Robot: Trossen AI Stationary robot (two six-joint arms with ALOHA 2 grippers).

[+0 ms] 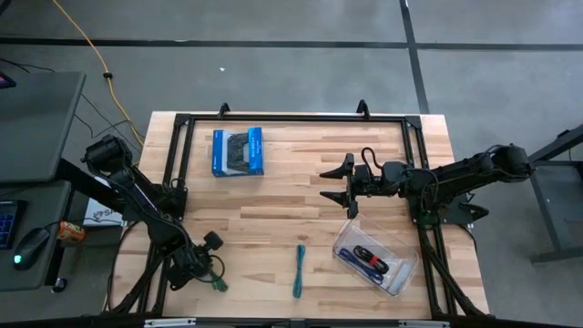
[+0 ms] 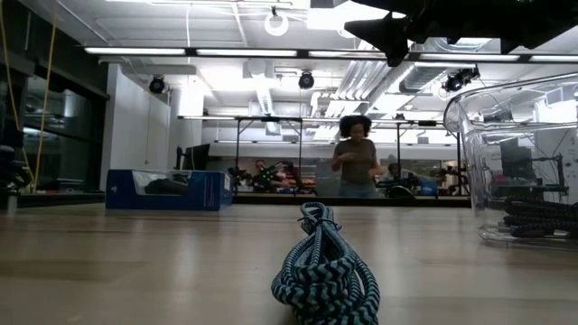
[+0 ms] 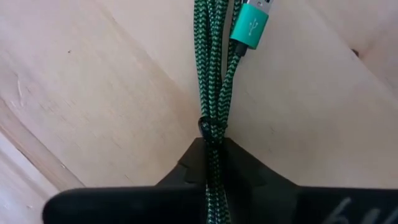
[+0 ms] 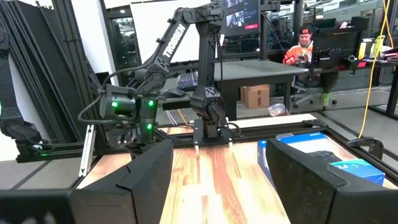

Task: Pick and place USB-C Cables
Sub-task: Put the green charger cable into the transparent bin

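Green USB-C cable (image 3: 211, 81) (image 1: 217, 281) is pinched in the left hand at the desk's (image 1: 273, 210) near-left corner; right hand (image 1: 344, 188) hovers wide.

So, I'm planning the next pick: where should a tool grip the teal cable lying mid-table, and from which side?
Probably at the middle of the teal cable, coming straight down from above. It lies flat on the table as a narrow straight bundle with bare wood on both sides, so the fingers can straddle it across its width and catch all strands.
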